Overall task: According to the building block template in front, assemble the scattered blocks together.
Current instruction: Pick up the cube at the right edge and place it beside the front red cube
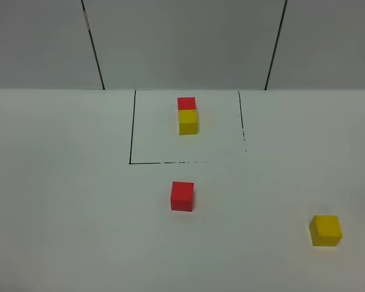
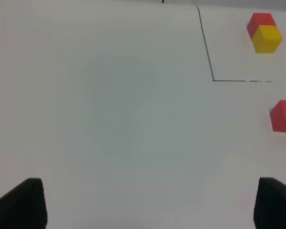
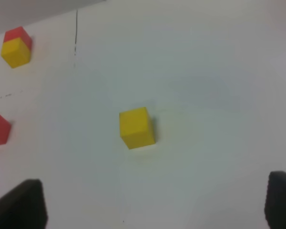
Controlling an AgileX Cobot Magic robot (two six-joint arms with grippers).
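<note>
The building block template (image 1: pixel 187 115) is a red cube joined to a yellow cube, inside a thin black drawn rectangle (image 1: pixel 131 140) at the back middle. It also shows in the left wrist view (image 2: pixel 264 32) and in the right wrist view (image 3: pixel 16 47). The loose red cube (image 1: pixel 182 196) sits just in front of the frame. The loose yellow cube (image 1: pixel 325 230) sits at the front right. My left gripper (image 2: pixel 150 207) is open and empty, with the red cube (image 2: pixel 283 116) ahead and off to one side. My right gripper (image 3: pixel 151 202) is open and empty, with the yellow cube (image 3: pixel 137 127) ahead between its fingers' line.
The white table (image 1: pixel 61 201) ends at a grey panelled wall (image 1: pixel 182 42) behind the frame. Neither arm shows in the exterior high view.
</note>
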